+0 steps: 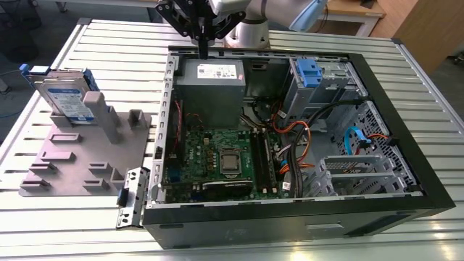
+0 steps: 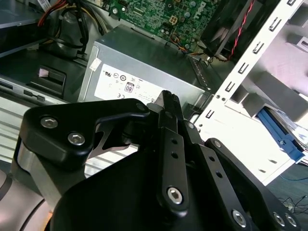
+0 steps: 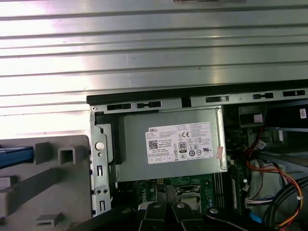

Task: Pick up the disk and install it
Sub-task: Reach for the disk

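At the exterior view's left, the disk [image 1: 67,97] stood on edge in the grey holder tray [image 1: 80,157]. It was outside the open computer case [image 1: 427,182] and well apart from my tool. In the upper middle of that frame, the gripper [image 1: 204,53] hung at the case's upper rim, just above the power supply [image 1: 210,81], fingers narrow and gripping nothing. Further right, I saw a blue drive bracket [image 1: 308,73] in the bay.

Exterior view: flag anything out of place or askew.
Nothing looks damaged or spilled. The disk stands on edge, leaning slightly, in the grey fixture outside the open computer case, at the exterior view's left; the gripper hangs over the case's rim.
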`<action>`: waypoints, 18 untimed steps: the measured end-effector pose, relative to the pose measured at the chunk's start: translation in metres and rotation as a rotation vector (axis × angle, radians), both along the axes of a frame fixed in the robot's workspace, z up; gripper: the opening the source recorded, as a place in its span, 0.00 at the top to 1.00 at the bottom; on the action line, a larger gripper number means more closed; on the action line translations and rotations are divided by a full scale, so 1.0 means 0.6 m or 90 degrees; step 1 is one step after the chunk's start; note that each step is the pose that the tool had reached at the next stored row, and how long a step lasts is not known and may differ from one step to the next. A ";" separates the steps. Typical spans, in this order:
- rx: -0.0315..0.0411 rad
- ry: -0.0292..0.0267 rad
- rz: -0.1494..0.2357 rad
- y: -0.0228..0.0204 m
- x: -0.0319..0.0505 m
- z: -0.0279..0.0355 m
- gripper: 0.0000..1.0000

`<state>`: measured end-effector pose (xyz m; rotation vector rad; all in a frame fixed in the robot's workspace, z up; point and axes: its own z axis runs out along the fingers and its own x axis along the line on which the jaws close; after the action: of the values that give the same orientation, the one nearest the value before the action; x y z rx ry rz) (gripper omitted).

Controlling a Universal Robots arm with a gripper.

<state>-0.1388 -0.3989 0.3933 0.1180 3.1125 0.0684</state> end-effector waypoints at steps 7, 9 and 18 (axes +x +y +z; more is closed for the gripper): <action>0.0000 0.0000 0.000 0.0000 -0.003 0.000 0.89; 0.0000 0.0000 0.000 0.0000 -0.003 0.000 0.89; 0.0001 0.0000 0.000 0.0000 -0.006 0.000 0.89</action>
<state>-0.1427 -0.3989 0.3933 0.1180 3.1125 0.0686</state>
